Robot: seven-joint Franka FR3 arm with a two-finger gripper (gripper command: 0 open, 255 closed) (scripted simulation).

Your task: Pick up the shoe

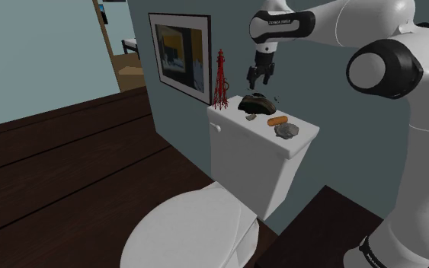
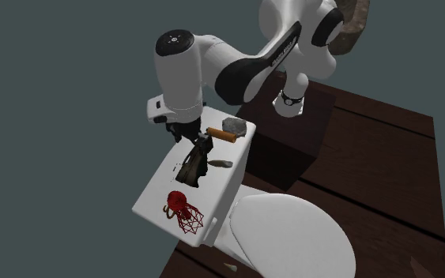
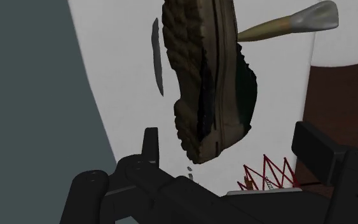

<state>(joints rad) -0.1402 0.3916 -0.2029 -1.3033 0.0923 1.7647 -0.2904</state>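
A dark brown shoe (image 1: 257, 103) lies on its side on the white toilet tank lid (image 1: 300, 141), near the wall. My black gripper (image 1: 258, 76) hangs just above it, open and with nothing in it. In the second exterior view the gripper (image 2: 194, 139) hovers over the shoe (image 2: 190, 167). In the wrist view the shoe (image 3: 209, 70) shows its treaded sole ahead of the gripper (image 3: 231, 151), whose fingers (image 3: 150, 146) stand wide apart and clear of it.
Also on the lid are a red wire tower (image 1: 220, 80) at the end by the framed picture (image 1: 179, 55), an orange stick (image 1: 277, 121), a grey rock (image 1: 286, 132) and a tooth-shaped object. The toilet seat (image 1: 190, 232) is below.
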